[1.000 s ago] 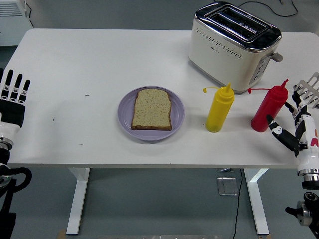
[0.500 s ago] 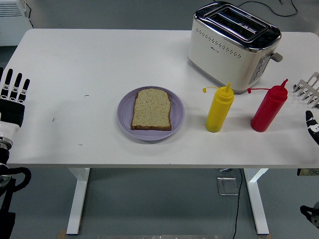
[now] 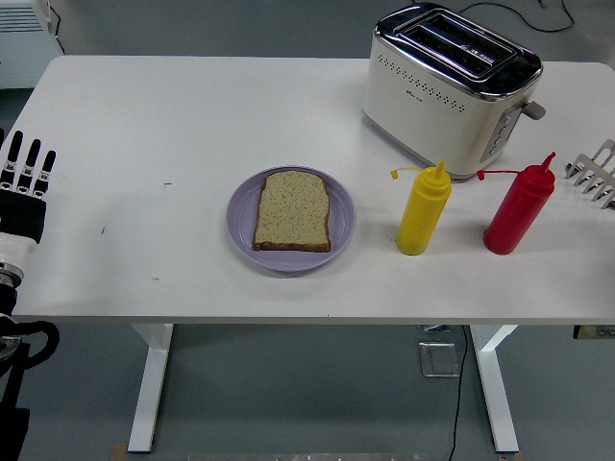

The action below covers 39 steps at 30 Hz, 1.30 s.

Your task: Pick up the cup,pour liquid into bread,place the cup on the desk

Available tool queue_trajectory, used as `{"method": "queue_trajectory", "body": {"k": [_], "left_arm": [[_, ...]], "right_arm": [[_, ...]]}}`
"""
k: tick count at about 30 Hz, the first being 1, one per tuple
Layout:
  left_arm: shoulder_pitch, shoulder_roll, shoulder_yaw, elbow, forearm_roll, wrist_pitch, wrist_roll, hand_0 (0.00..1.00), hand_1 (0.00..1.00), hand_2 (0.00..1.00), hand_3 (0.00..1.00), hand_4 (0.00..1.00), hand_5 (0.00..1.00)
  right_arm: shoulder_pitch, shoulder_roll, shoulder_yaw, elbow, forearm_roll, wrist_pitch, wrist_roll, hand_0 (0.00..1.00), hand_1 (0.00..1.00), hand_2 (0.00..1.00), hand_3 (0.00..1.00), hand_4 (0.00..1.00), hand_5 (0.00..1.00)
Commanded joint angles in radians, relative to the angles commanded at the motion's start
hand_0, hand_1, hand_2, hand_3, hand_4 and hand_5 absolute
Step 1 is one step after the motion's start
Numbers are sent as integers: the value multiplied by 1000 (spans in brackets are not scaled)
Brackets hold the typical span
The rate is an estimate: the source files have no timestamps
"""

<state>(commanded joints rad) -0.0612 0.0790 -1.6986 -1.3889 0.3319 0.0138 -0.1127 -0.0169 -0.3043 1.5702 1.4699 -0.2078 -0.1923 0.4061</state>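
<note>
A slice of brown bread (image 3: 293, 211) lies flat on a round purple plate (image 3: 241, 227) at the middle of the white table. To its right stand a yellow squeeze bottle (image 3: 423, 209) and a red squeeze bottle (image 3: 518, 207), both upright with their caps flipped open. No cup shows anywhere. My left hand (image 3: 23, 182) rests at the table's left edge with its fingers straight and spread, holding nothing. My right hand is out of the picture.
A cream and chrome toaster (image 3: 450, 86) stands at the back right, behind the bottles. The tines of a metal rack (image 3: 595, 172) poke in at the right edge. A cable (image 3: 500, 14) trails behind the toaster.
My right hand, beside the red bottle a second ago, has pulled back to the right and left the view. The bottles, bread and left hand stay put.
</note>
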Motion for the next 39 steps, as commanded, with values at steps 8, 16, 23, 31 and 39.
{"method": "queue_trajectory", "body": {"k": [8,16,23,31,39], "left_arm": [[-1,-1,-3,0,-1,-2,0,799,801,833,746,533,998],[-1,-2,-5,0,-1,-2,0,799,800,831,746,533,998],[-3,-2,-5,0,-1,-3,0,799,799,830,746,533,998],[-3,-1,-2,1,-1,-3,1,800,799,830,746,534,998],[-3,0,5,1,-1,-4,1,799,799,829,746,534,998]], "right_arm": [[40,17,70,-36,70,75,-83,798,736,762,777,517,465],[44,25,75,-56,98,82,-103,799,738,763,780,519,469],[48,29,73,-62,99,80,-105,799,738,764,779,521,504],[51,35,73,-72,95,88,-102,798,739,764,779,520,509],[50,40,73,-79,73,96,-102,805,743,772,783,569,453]]}}
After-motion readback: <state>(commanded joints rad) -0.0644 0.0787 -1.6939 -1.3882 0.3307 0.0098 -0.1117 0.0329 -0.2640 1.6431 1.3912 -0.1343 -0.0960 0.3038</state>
